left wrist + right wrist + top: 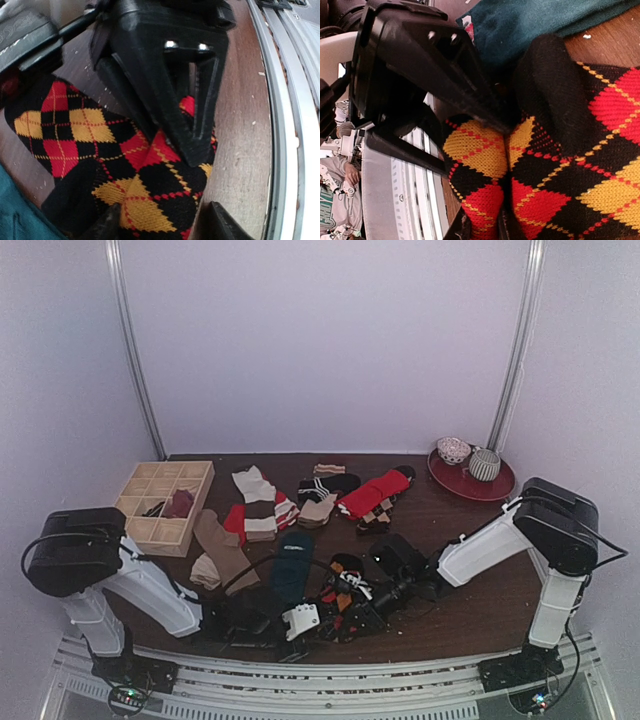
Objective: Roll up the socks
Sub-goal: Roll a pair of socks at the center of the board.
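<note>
Argyle sock [85,130] sits at the near-centre edge of the tabletop [240,100], with both hands on it.
Right hand [195,156] is clenched on a fold of the sock, fabric puckered at its tips, likely anchoring it so the roll can start. Left hand [162,227] straddles the same sock from the opposite side, fingers apart with fabric between them; gripping or only around it, cannot tell. Teal sock [530,25] lies just beside, to the left. No roll formed yet, by the look of it.
</note>
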Action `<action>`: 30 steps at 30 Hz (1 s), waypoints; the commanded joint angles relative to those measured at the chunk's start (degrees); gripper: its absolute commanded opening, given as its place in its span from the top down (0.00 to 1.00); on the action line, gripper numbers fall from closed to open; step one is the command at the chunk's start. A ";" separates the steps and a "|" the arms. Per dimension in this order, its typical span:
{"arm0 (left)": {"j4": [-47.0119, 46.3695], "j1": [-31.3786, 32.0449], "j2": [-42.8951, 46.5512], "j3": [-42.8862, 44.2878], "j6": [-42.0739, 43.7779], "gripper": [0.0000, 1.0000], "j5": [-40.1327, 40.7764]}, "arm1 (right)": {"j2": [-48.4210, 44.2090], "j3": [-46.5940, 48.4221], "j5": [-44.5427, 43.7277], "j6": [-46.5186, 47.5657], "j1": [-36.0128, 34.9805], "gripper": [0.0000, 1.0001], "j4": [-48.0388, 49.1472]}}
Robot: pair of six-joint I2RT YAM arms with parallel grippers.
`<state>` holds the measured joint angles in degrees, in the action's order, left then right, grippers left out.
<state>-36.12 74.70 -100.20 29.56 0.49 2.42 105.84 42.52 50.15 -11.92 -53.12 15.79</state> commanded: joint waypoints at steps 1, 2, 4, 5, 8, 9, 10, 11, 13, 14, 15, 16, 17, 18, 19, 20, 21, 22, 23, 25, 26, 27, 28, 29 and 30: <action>-1.79 0.19 -0.61 0.35 -0.89 0.59 -0.65 | 3.24 -3.48 -4.20 0.28 0.38 0.85 -12.26; -1.55 0.19 -0.51 0.18 -1.12 0.65 -0.71 | 3.30 -3.48 -4.41 0.32 0.40 0.85 -12.44; -1.45 0.19 -0.17 0.07 -1.68 0.66 -1.09 | 3.64 -3.38 -4.45 0.41 0.43 0.85 -12.70; -1.33 0.19 0.03 0.09 -1.90 0.57 -1.22 | 3.76 -3.21 -4.40 0.37 0.47 0.85 -12.71; -2.11 0.20 0.94 -0.30 -1.99 0.41 -1.02 | 4.06 -3.00 -4.51 0.15 0.48 0.85 -12.84; -2.60 0.14 1.43 -0.51 -1.83 0.40 -0.96 | 4.00 -2.83 -4.76 0.29 0.48 0.85 -13.14; -2.71 0.18 1.97 -0.63 -1.58 0.39 -0.82 | 3.93 -2.72 -5.04 0.39 0.47 0.85 -13.41; -2.73 0.19 2.73 -0.72 -1.22 0.39 -0.59 | 3.93 -2.61 -5.18 0.55 0.44 0.85 -13.68; -2.60 0.19 3.64 -0.44 -0.60 0.38 -0.06 | 3.99 -2.49 -5.28 0.69 0.42 0.85 -13.94; -2.58 0.19 3.92 -0.31 -0.27 0.38 0.31 | 4.06 -2.46 -5.42 0.80 0.45 0.85 -14.09; -2.56 0.19 4.10 0.02 0.00 0.38 0.56 | 4.21 -2.38 -5.51 0.91 0.47 0.85 -14.28; -2.55 0.19 4.13 0.18 0.29 0.38 0.80 | 4.39 -2.29 -5.58 1.00 0.44 0.85 -14.44; -2.55 0.19 3.93 0.48 0.47 0.39 0.89 | 4.45 -2.26 -5.61 1.02 0.43 0.85 -14.47; -2.63 0.19 3.42 0.62 0.68 0.40 0.67 | 4.58 -2.27 -5.61 1.01 0.43 0.85 -14.40; -2.53 0.11 2.68 1.12 0.74 0.42 0.40 | 4.61 -2.26 -5.59 0.98 0.45 0.85 -14.32; -2.19 0.02 1.64 1.64 0.69 0.45 -0.30 | 4.72 -2.27 -5.59 1.02 0.43 0.85 -14.30; -1.71 -0.06 0.62 2.10 0.38 0.47 -0.61 | 4.72 -2.27 -5.47 1.02 0.47 0.85 -14.28; -1.52 -0.08 -0.38 2.42 -0.02 0.48 -1.21 | 4.74 -2.27 -5.48 1.02 0.42 0.85 -14.29; -1.73 -0.15 -1.30 2.43 -0.50 0.49 -1.77 | 4.66 -2.27 -5.49 1.02 0.46 0.85 -14.23; -2.31 -0.16 -2.41 2.09 -1.42 0.55 -2.44 | 4.72 -2.24 -5.42 1.06 0.48 0.85 -14.21; -2.37 -0.24 -2.72 1.96 -1.72 0.62 -2.62 | 4.72 -2.35 -5.51 1.15 0.48 0.85 -14.29; -2.38 -0.25 -2.82 1.92 -1.93 0.70 -2.87 | 4.82 -2.41 -5.58 1.19 0.48 0.85 -14.37; -2.37 -0.33 -2.63 1.83 -2.08 0.81 -3.15 | 5.01 -2.48 -5.59 1.21 0.47 0.85 -14.34; -2.30 -0.34 -2.44 1.77 -2.24 0.93 -3.19 | 5.11 -2.53 -5.51 1.12 0.45 0.85 -14.24; -2.17 -0.42 -2.25 1.69 -2.53 1.00 -3.02 | 5.16 -2.53 -5.55 1.11 0.43 0.85 -14.14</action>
<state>-37.41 74.46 -102.17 31.05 -1.06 1.08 106.32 43.22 51.77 -11.60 -52.60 13.58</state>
